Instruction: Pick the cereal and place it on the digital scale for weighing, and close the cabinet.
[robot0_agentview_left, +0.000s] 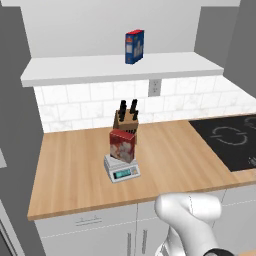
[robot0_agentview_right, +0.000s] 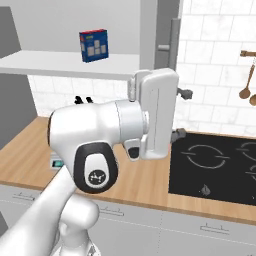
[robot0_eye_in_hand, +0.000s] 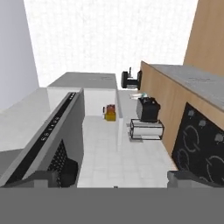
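Left base view shows the cereal (robot0_agentview_left: 122, 145) standing on the digital scale (robot0_agentview_left: 121, 169) on the wooden counter (robot0_agentview_left: 70, 170), knife block (robot0_agentview_left: 126, 119) at its 12 o'clock. Hand view shows the gripper (robot0_eye_in_hand: 114, 177) wide open, holding nothing. The cabinet door (robot0_agentview_right: 173, 47) is perhaps at its 12 o'clock.

red cereal (robot0_agentview_left: 122, 145) upright on digital scale (robot0_agentview_left: 121, 170)

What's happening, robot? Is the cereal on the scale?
Gripper open, empty. Cereal on digital scale. Knife block right behind it.
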